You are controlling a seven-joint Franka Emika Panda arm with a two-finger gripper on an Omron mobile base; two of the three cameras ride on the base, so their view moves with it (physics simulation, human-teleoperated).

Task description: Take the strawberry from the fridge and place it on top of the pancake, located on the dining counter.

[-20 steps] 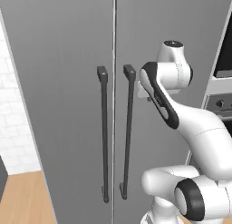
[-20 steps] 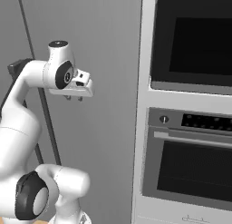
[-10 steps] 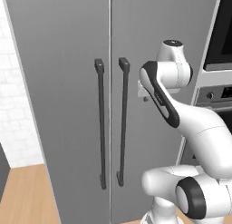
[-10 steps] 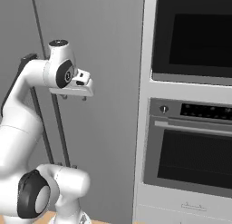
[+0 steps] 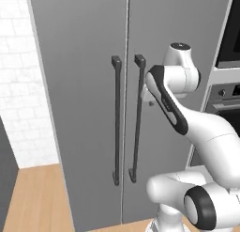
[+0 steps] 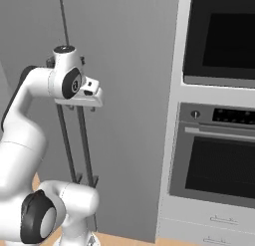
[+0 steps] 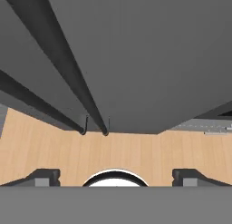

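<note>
A tall grey fridge [image 5: 89,85] with both doors closed fills the left and centre of the left base view, its 2 dark vertical bar handles [image 5: 116,120] at mid-frame. The white arm's jaws [image 7: 116,175] hang beside the right handle, spread wide apart and holding nothing, above a wood floor [image 7: 136,153]

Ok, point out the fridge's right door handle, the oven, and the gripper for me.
right door handle [image 5: 137,118], left base view, middle of the dark bar.
oven [image 6: 220,163], right base view, its dark glass door.
gripper [image 7: 116,175], hand view, midway between the fingertips.
</note>
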